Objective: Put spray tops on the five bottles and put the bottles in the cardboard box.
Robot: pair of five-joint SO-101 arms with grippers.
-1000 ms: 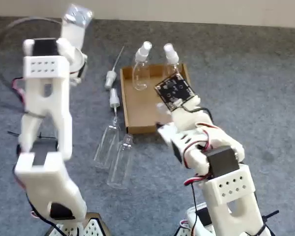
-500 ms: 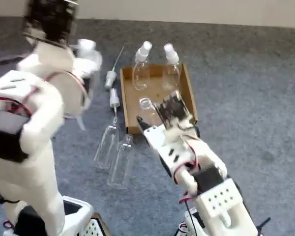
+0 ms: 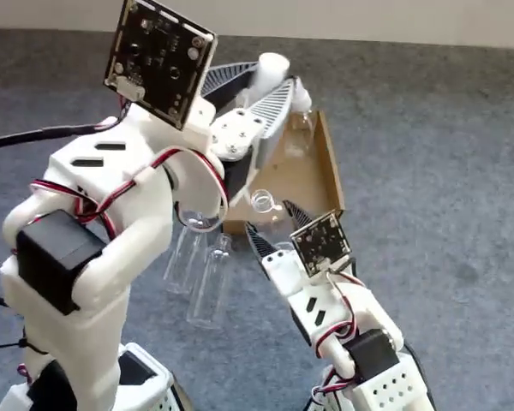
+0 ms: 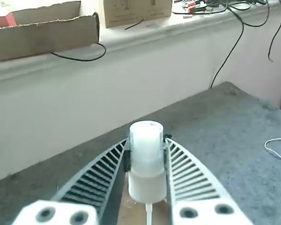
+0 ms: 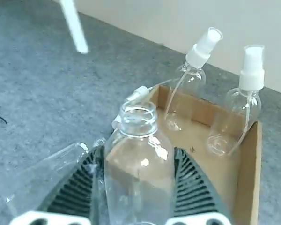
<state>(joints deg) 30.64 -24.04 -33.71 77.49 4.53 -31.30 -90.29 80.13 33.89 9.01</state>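
Swinging over from the far side, the left arm has brought a spray top above the box, and the right arm is holding an open bottle still.

That bottle has no top yet. It stands up straight in the air, just in front of the cardboard box. The right gripper squeezes it from both sides. The spray top is pinched tight in the left gripper, with its thin tube hanging down, up high and off to one side of the bottle's mouth.

I think the job right now is to put this top on this bottle. Next, the tube needs to line up over the mouth and slide in straight. Then the top must be pressed or turned on.

Two bottles with tops already stand in the box. Two more bare bottles lie side by side on the grey carpet beside the box.
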